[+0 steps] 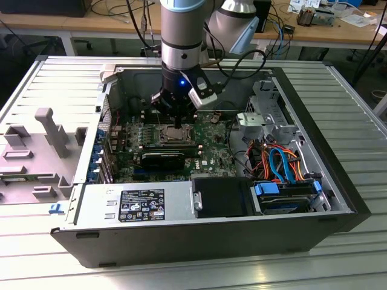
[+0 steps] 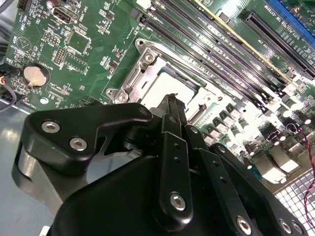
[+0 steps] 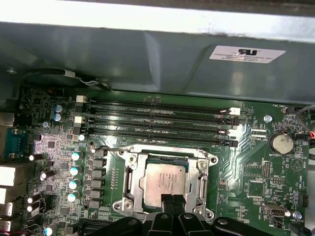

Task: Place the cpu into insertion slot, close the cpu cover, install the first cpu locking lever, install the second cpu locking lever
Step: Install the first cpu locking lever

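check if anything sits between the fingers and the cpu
Nothing visible does. The fingers come down at the edge of the cpu, which lies in the slot. The chip's top is bare, with no cable or part across it.

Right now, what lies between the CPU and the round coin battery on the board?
In the first wrist view: the silver socket frame, then bare green board, between the cpu and the coin battery.
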